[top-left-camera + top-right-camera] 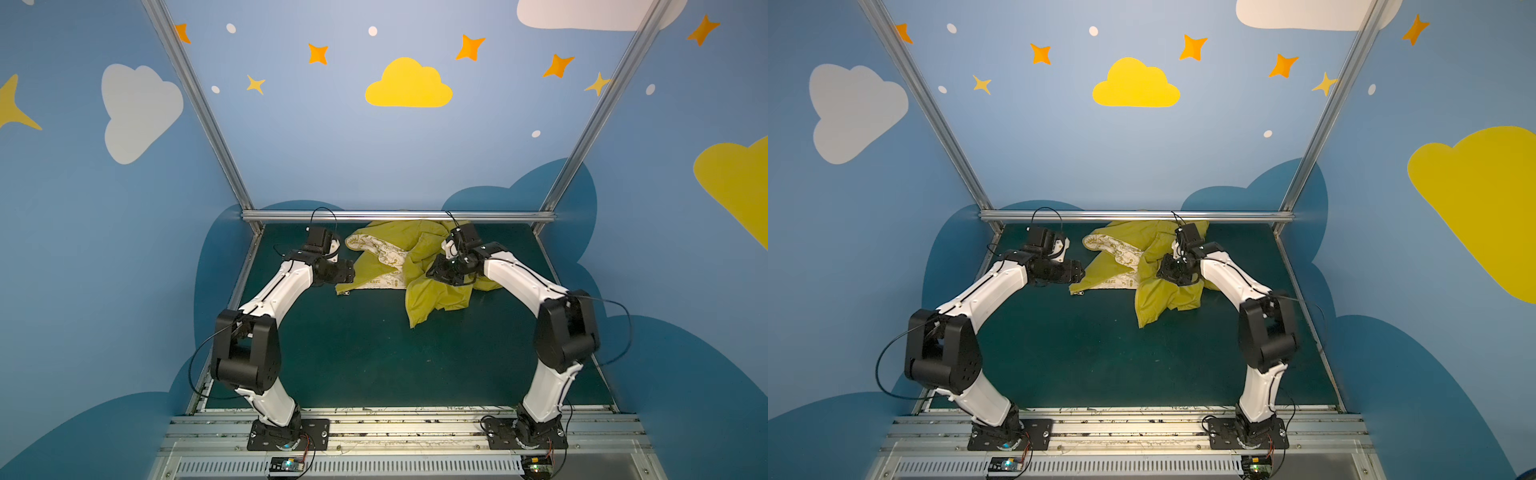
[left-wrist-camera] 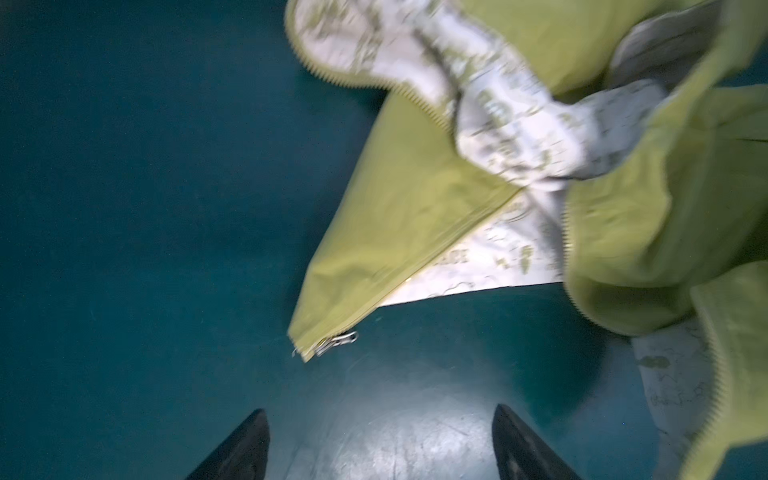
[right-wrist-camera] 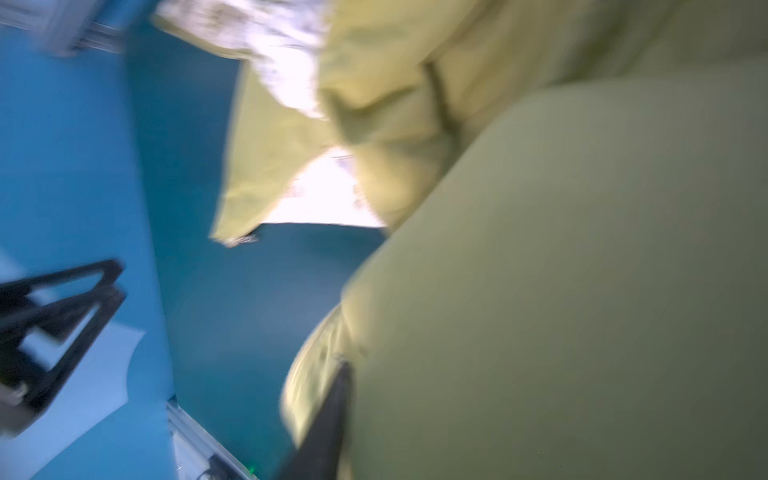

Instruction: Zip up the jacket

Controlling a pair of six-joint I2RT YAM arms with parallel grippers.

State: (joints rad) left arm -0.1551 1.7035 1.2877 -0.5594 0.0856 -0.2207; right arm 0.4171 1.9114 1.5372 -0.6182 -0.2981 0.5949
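Hovering above the green mat (image 1: 353,357), the left gripper (image 2: 380,410) is held wide apart and empty, near the zipper pull (image 2: 337,338) at a corner of the jacket (image 1: 432,301). The jacket is crumpled unzipped at the mat's back, lining (image 1: 386,254) exposed. The right gripper (image 1: 435,274) is pressed against yellow fabric by which one finger is hidden; its opening cannot be told.

We see a small mustard-yellow fabric jacket (image 1: 432,293) lying crumpled and unzipped on the far half of the dark green table (image 1: 353,353). Its front is open, so the cream lining printed with olive signs and text (image 2: 498,120) faces up. One panel lies flat, its toothed zipper edge (image 2: 415,272) running to a pointed corner where the small metal zipper pull (image 2: 337,343) rests on the table. The other panel (image 1: 1163,299) is bunched in folds.
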